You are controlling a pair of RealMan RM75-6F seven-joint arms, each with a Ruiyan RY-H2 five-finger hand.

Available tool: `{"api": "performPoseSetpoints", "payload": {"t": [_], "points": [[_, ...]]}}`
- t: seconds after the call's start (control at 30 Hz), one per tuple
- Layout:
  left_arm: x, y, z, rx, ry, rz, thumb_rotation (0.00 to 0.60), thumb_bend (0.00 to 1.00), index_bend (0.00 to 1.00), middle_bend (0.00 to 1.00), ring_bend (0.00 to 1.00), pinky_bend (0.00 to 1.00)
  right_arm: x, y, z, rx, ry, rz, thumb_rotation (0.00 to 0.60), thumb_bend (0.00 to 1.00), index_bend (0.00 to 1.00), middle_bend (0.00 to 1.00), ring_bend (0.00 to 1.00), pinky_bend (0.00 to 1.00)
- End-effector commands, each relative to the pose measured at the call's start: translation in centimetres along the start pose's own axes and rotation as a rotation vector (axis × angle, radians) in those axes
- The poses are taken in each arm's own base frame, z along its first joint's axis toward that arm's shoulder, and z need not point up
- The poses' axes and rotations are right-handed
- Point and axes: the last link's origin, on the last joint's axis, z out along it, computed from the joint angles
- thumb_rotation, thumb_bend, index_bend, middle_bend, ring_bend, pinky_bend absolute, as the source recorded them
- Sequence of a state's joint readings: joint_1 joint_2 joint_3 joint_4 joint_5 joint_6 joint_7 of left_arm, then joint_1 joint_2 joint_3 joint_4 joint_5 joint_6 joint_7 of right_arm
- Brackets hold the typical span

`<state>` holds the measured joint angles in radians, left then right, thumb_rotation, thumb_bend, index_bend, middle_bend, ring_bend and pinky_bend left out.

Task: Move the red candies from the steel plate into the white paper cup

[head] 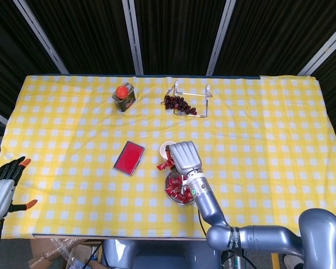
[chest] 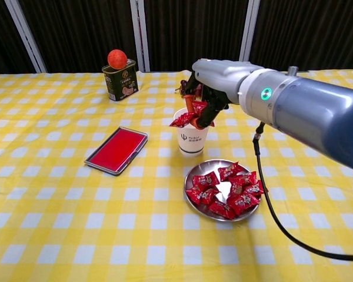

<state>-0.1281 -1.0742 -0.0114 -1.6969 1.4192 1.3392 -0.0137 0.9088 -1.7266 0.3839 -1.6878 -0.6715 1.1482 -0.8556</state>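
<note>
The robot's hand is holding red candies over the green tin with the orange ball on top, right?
Not quite. The right hand holds the red candies over the white paper cup, not the green tin. The chest view shows it; the tin stands apart, further back and to the left.

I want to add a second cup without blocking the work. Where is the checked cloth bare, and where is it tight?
Bare cloth spans the right side past the steel plate and the near-left corner below the flat red case. It is tight in the middle: the right hand holds red candies over the white paper cup.
</note>
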Motion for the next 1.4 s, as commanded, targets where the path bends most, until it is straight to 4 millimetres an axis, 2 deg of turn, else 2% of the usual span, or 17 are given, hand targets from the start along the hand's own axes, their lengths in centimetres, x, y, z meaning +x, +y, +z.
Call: {"api": "performPoseSetpoints", "payload": {"t": [0.03, 0.7, 1.07, 1.4], "points": [[0.0, 0.0, 0.0, 0.002, -0.003, -0.004, 0.6, 0.04, 0.0, 0.0, 0.0, 0.0, 0.1, -0.3, 1.0, -0.001, -0.001, 0.0, 0.6, 0.53, 0.68, 0.81, 0.84, 0.92], [-0.1, -0.1, 0.2, 0.018, -0.034, -0.017, 0.6, 0.04, 0.0, 0.0, 0.0, 0.0, 0.0, 0.4, 5.1, -0.046, 0.011, 0.014, 0.6, 0.53, 0.68, 0.81, 0.84, 0.92], [-0.1, -0.1, 0.2, 0.019, -0.038, -0.017, 0.6, 0.04, 0.0, 0.0, 0.0, 0.0, -1.1, 0.8, 5.3, -0.056, -0.018, 0.016, 0.6, 0.53, 0.68, 0.81, 0.84, 0.92], [-0.1, -0.1, 0.2, 0.022, -0.042, -0.019, 0.6, 0.04, 0.0, 0.0, 0.0, 0.0, -1.3, 1.0, 5.5, -0.057, -0.02, 0.022, 0.6, 0.53, 0.65, 0.81, 0.84, 0.92]]}}
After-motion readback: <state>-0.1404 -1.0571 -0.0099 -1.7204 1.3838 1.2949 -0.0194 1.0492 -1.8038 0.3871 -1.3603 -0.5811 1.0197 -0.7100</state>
